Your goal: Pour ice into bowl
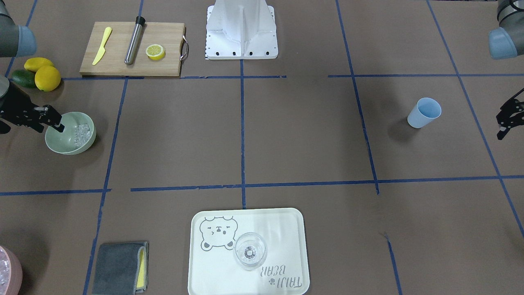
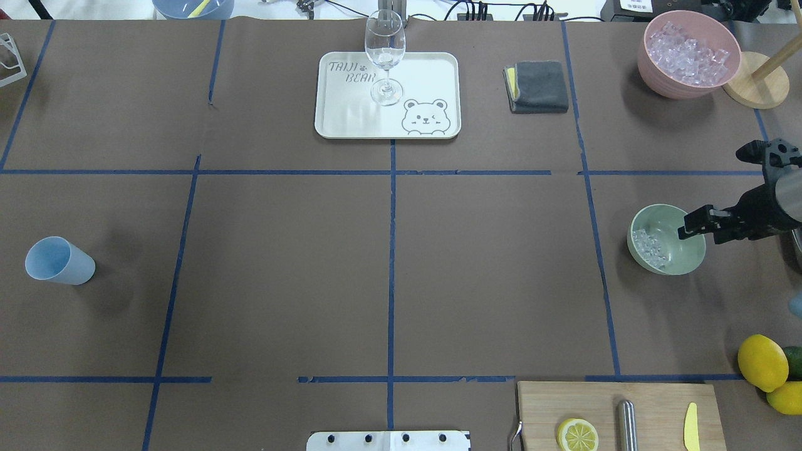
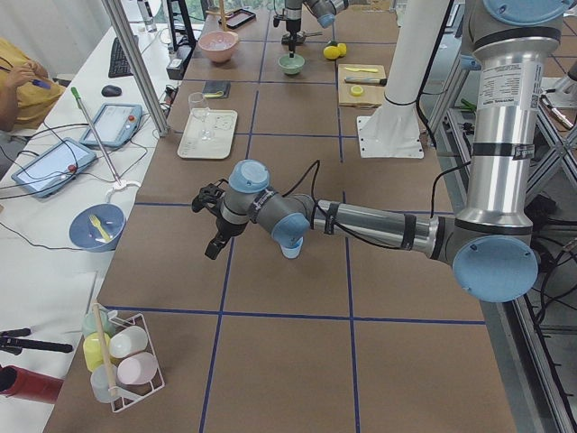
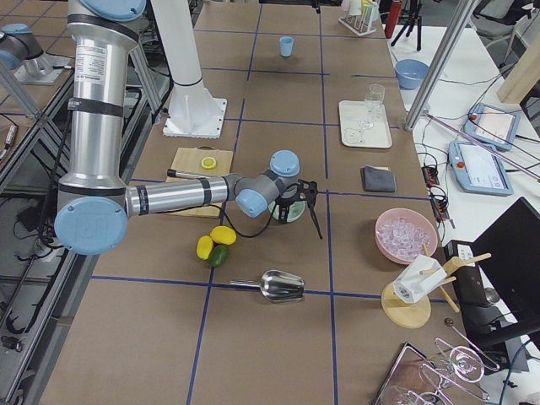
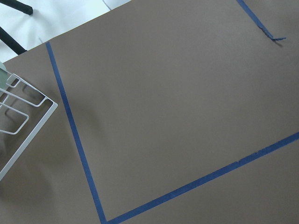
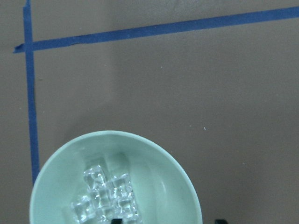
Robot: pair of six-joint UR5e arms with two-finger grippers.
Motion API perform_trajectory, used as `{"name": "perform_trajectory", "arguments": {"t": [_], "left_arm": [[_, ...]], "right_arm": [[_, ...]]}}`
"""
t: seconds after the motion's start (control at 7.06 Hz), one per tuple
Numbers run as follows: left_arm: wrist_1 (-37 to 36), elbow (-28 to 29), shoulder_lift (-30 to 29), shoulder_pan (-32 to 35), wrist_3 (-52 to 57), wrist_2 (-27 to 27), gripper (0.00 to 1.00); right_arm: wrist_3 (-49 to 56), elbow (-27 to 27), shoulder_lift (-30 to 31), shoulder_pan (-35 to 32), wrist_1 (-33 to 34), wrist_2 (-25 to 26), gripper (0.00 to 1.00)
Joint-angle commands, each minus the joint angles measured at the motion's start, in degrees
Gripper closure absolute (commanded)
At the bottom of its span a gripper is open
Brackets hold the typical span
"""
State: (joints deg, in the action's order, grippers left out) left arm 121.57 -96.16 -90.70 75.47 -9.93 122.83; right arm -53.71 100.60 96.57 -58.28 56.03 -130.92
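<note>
The pale sage-green bowl [image 1: 61, 143] [image 2: 677, 257] stands at the table's right side with a small heap of clear ice [image 1: 82, 132] [image 2: 648, 244] inside. In the right wrist view the bowl [image 6: 154, 172] and the ice [image 6: 105, 198] fill the lower left. My right gripper [image 1: 54, 123] [image 2: 687, 225] [image 6: 167, 221] is open and sits low over the bowl's rim, one fingertip inside the bowl and one outside. My left gripper [image 1: 506, 119] [image 3: 212, 224] is open and empty near the light blue cup [image 1: 424, 112] [image 2: 59, 261], at the far left side.
A pink bowl of ice [image 2: 686, 53] stands beyond the green bowl, and a metal scoop [image 4: 278, 287] lies near the table's end. Lemons [image 1: 47, 78] and a cutting board [image 1: 131, 49] are near the robot. A tray [image 1: 282, 229] holds a wine glass [image 1: 249, 250]; a grey cloth [image 1: 118, 266] lies beside it.
</note>
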Motion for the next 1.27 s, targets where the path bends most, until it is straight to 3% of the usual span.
{"name": "perform_trajectory", "arguments": {"t": [0.0, 0.14, 0.57, 0.71, 1.13], "left_arm": [[-3.1, 0.0, -0.2, 1.1, 1.3, 0.2, 0.00], [-6.7, 0.6, -1.7, 4.0, 3.4, 0.4, 0.00], [-26.2, 1.4, -4.3, 13.2, 14.3, 12.8, 0.00], [-31.5, 1.5, -4.1, 14.3, 17.5, 12.9, 0.00], [-32.4, -1.4, 2.4, 15.2, 19.3, 13.0, 0.00]], "right_arm": [[4.7, -0.2, 0.4, -10.8, 1.2, -5.2, 0.00], [12.7, -0.2, 0.4, -16.3, 6.8, -6.1, 0.00], [49.8, -0.8, 0.0, -31.0, 30.5, -6.4, 0.00], [56.0, -1.5, -0.1, -32.6, 33.9, -6.4, 0.00], [56.0, -2.8, -0.6, -32.6, 34.2, -6.6, 0.00]]}}
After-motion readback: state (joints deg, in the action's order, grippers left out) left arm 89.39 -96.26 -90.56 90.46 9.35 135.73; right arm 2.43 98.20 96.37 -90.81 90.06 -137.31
